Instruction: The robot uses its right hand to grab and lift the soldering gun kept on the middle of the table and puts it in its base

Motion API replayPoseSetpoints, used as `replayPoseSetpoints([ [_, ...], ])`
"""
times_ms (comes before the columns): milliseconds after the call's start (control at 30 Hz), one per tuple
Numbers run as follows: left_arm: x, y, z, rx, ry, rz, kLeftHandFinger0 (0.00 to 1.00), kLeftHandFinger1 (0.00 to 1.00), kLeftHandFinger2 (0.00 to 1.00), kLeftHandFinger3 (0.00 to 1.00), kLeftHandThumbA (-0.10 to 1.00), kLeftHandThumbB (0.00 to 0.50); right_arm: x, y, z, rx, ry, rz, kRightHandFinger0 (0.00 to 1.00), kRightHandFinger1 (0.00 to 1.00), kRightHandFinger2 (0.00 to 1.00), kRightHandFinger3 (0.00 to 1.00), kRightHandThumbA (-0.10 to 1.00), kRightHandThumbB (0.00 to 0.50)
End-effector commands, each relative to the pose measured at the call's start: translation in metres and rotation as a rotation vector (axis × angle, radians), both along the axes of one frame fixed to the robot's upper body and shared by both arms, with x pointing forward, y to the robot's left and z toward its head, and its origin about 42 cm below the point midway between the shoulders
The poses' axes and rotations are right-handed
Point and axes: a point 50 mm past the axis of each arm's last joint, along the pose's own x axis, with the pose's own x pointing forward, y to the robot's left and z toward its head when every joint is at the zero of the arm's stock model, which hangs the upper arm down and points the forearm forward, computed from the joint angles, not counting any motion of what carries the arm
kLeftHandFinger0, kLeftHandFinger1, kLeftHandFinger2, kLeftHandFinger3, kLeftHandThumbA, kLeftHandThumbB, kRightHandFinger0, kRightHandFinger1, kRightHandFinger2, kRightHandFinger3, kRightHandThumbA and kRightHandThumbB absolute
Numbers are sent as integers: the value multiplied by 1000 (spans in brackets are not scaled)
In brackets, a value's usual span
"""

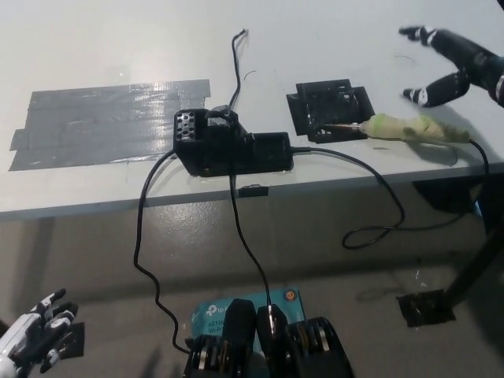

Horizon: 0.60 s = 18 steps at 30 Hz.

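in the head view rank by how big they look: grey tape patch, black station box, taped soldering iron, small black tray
1. Tape patch, clearly largest.
2. Station box.
3. Soldering iron and tray: the iron looks longer, the tray wider, so they are too close to rank.
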Motion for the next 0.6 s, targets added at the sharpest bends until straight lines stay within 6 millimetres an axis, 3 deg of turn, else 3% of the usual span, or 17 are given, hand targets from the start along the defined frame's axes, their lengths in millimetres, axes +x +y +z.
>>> replayPoseSetpoints([
  [0, 1, 4, 11, 32, -21, 2, 1000, 1000, 1000, 1000, 625, 0, 9, -2, 30, 1, 28, -19, 1000, 1000, 1000, 1000, 543, 334],
  [100, 2, 3, 12, 32, -21, -10, 1000, 1000, 1000, 1000, 674, 0, 13, 0, 19, 8, 54, -26, 1000, 1000, 1000, 1000, 568, 275],
  [133, 3, 3, 13, 32, -23, -10, 1000, 1000, 1000, 1000, 689, 0, 15, 0, 15, 52, 74, -45, 1000, 1000, 1000, 1000, 511, 241],
  [167, 4, 3, 13, 40, -22, -16, 1000, 1000, 1000, 1000, 692, 0, 16, 0, 13, 33, 83, -33, 1000, 1000, 1000, 1000, 552, 207],
  [300, 2, 1, 14, 38, -22, -22, 1000, 1000, 1000, 1000, 713, 0, 16, -6, -9, 17, 118, -72, 1000, 1000, 1000, 1000, 665, 249],
  [433, 2, 1, 12, 28, -18, -22, 1000, 1000, 1000, 1000, 753, 0, 18, -15, -28, 9, 161, -125, 1000, 1000, 1000, 1000, 654, 234],
  [500, 3, 0, 13, 38, -18, -27, 1000, 1000, 1000, 1000, 856, 0, 17, -19, -37, 24, 177, -142, 1000, 1000, 1000, 1000, 615, 199],
  [567, 3, 1, 14, 39, -20, -31, 1000, 1000, 1000, 1000, 940, 0, 18, -19, -39, -8, 177, -134, 1000, 1000, 1000, 1000, 649, 201],
])
